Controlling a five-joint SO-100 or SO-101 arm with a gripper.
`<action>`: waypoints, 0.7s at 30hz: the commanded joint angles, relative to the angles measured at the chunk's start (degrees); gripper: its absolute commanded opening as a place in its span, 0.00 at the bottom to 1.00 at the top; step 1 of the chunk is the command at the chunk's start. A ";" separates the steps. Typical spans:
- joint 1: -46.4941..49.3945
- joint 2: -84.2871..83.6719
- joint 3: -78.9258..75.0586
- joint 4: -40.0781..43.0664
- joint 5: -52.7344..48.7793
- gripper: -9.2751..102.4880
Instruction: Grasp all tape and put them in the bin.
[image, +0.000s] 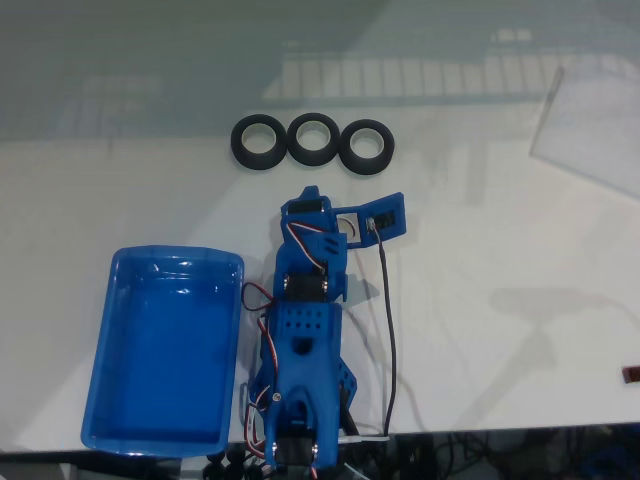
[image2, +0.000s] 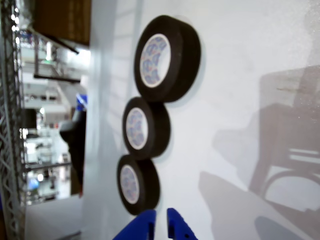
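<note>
Three rolls on table, none binned.
I see the gripper (image2: 161, 220) with its blue tips nearly together, holding nothing; bin (image: 110, 345) empty left of the arm in fixed view; tape rolls (image: 311, 140) lined up touching, beyond.

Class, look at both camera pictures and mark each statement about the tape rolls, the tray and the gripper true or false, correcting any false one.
1. Three black ring-shaped tape rolls lie in a row on the white table. True.
2. The shallow glossy blue plastic tray holds one roll. False: nothing lies in it.
3. The blue two-finger gripper clamps a roll. False: in the wrist view its fingertips sit close together, apart from the rolls.
4. In the fixed view the tray lies left of the blue arm. True.
</note>
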 joint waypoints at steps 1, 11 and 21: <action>-0.62 0.88 1.93 0.09 -0.18 0.08; -0.62 0.88 1.93 0.09 -0.18 0.08; -0.88 0.88 1.93 0.09 -0.44 0.08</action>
